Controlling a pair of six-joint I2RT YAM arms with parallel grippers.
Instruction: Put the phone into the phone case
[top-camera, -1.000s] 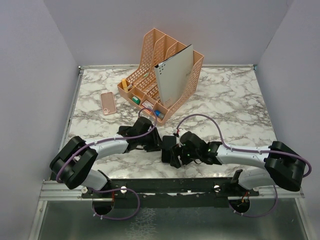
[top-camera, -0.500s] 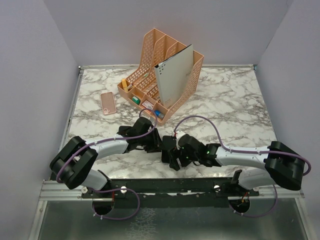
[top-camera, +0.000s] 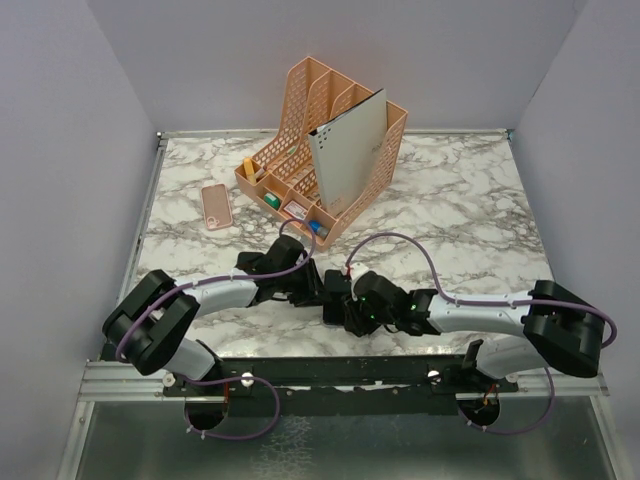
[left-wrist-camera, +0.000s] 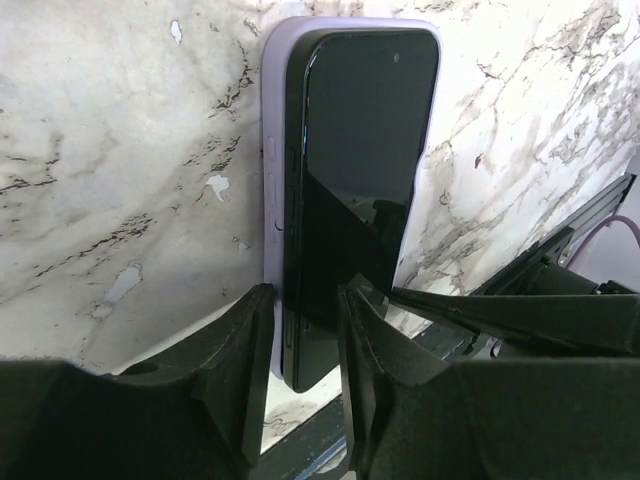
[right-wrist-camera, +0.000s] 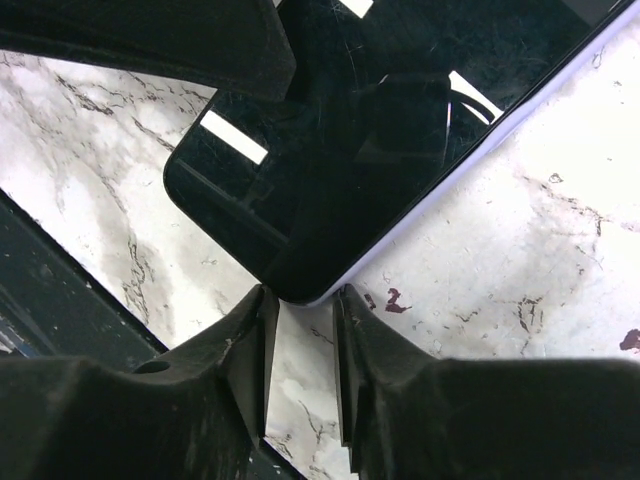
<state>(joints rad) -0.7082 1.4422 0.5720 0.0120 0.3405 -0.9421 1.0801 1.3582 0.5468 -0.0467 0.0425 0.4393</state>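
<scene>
Lying on the marble worktop (top-camera: 450, 190) close to the near edge, the phone (left-wrist-camera: 360, 180) has its black screen facing up. The light purple phone case (left-wrist-camera: 272, 120) is under it. The rim of the case shows along one long side and around the far end of the phone. I cannot tell if the phone is pushed all the way in.

The two arms meet over the phone, one from each side. The left claw (left-wrist-camera: 303, 292) is squeezed onto the near end of the phone. One finger sits on the screen side. The other finger (left-wrist-camera: 245, 360) is on the side with the purple rim, and no gap shows between them and the phone.

The right claw (right-wrist-camera: 302, 292) has its fingers very close together, with only a thin strip of worktop showing between them. A round corner of the phone sits right at its tips. I cannot tell if it is pinching that corner or just touching it.

Farther back stands a peach desk organizer (top-camera: 290, 110) with a grey folder (top-camera: 348, 150) leaning in it. A flat pink thing (top-camera: 216, 206) lies on the worktop to its left, well apart from the arms.
</scene>
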